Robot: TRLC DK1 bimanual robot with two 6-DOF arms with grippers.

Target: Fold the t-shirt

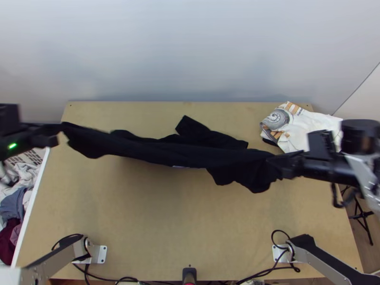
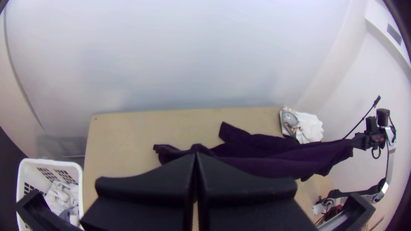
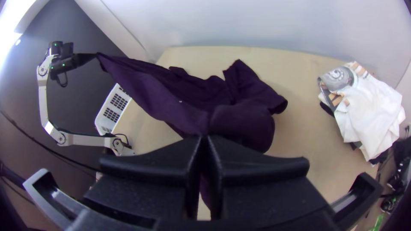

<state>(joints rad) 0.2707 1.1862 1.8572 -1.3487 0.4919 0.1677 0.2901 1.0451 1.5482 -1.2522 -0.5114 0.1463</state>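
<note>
The black t-shirt [image 1: 166,151] hangs stretched between the two grippers above the table, looking dark purple in the left wrist view [image 2: 274,154] and the right wrist view [image 3: 171,94]. My left gripper [image 1: 59,129] is shut on one end of it, off the table's left side; its own view shows the fingers together [image 2: 196,158]. At the table's right part my right gripper [image 1: 285,164] is shut on the other end, with cloth bunched at its tips [image 3: 205,139]. A sleeve [image 1: 192,128] points toward the table's far edge.
Folded white cloth with a printed pattern [image 1: 304,128] lies at the table's far right corner, close to the right gripper. A white basket [image 2: 51,164] holding clothes stands beyond the table's left edge. The wall rises behind the wooden table [image 1: 156,237].
</note>
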